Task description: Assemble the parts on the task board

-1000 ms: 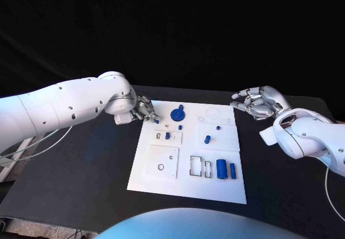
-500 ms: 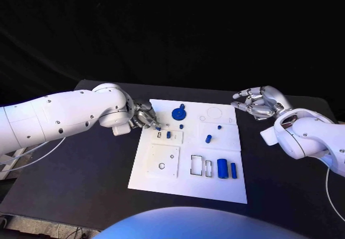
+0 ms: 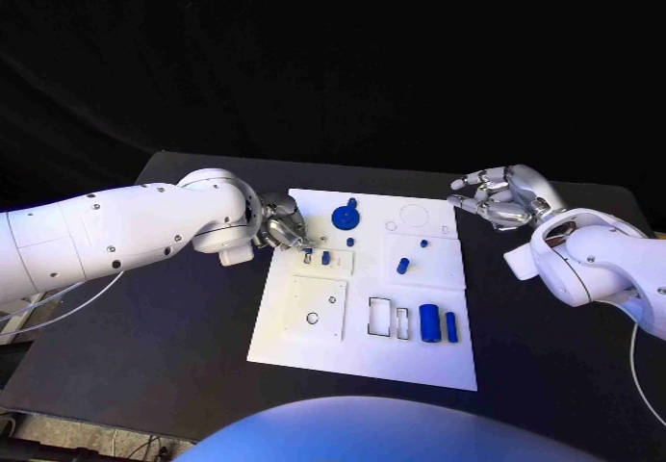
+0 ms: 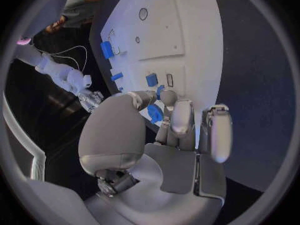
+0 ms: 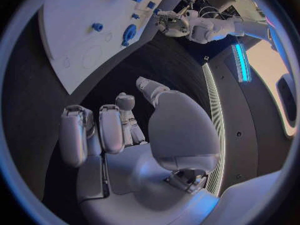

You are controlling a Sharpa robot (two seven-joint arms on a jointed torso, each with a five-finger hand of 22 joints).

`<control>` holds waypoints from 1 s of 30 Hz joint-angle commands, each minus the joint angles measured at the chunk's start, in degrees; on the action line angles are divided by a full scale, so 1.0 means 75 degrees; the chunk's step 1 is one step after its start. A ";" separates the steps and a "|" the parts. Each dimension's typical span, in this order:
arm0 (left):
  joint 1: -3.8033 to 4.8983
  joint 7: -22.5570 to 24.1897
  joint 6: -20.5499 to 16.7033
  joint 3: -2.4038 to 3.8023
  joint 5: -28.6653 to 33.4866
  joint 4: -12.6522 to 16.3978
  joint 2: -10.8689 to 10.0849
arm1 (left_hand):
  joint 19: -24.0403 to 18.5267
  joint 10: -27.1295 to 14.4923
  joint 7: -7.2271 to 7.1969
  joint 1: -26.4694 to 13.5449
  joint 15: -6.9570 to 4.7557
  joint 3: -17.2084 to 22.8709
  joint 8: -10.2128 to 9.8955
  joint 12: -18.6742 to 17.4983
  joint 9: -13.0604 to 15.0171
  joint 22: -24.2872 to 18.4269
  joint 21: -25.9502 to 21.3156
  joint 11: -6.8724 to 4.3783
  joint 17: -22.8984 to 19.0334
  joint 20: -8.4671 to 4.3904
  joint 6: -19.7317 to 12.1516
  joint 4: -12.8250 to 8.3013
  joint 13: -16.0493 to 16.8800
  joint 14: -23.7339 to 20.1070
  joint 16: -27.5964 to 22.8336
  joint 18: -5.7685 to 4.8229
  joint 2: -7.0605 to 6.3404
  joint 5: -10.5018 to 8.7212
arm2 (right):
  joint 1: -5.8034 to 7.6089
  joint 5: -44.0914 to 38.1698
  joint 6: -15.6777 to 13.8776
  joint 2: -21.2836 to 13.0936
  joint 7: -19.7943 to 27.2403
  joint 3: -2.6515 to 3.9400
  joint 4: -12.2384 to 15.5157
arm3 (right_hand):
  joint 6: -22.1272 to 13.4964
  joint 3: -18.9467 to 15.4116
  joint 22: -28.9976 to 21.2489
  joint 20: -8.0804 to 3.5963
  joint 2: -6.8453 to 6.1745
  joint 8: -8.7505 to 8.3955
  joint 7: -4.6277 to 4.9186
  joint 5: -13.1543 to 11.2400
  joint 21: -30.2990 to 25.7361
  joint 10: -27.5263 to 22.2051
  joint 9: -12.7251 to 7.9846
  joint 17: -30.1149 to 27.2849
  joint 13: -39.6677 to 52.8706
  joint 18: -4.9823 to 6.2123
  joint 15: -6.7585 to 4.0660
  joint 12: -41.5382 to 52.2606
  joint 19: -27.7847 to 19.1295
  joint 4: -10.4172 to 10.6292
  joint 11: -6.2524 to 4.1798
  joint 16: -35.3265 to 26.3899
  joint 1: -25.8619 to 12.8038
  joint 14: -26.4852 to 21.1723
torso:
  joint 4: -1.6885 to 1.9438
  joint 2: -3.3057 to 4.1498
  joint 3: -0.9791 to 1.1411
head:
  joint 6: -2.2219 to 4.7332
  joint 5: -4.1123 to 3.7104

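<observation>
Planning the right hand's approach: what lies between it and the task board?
Head view: only bare black table separates the right hand from the task board edge.

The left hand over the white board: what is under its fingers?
The left hand sits over the task board's edge. In the left wrist view, a small blue part shows at its fingers; whether they grip it is hidden.
</observation>
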 commanded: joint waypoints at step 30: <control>-0.0081 -0.0483 0.0598 0.0005 -0.0492 -0.0059 0.0147 | 0.0287 0.0071 -0.0074 -0.0066 -0.0064 0.1302 0.0059 0.0029 0.0005 0.1087 0.0046 0.0006 0.0000 -0.0042 -0.0006 -0.1199 -0.0020 -0.0012 0.0018 0.0002 -0.0082 0.0011 | -0.0008 -0.0043 0.0144 0.0002 0.0003 -0.0001 0.0008 | -0.0034 -0.0001 0.0886 -0.0005 0.0002 0.0032 -0.0008 0.0042 -0.0053 -0.0045 -0.0013 -0.0004 -0.0011 0.0111 0.0005 -0.0003 -0.0074 0.0045 -0.0026 -0.0019 -0.0087 0.0110 | -0.0005 -0.0010 0.0007 | -0.0057 0.0018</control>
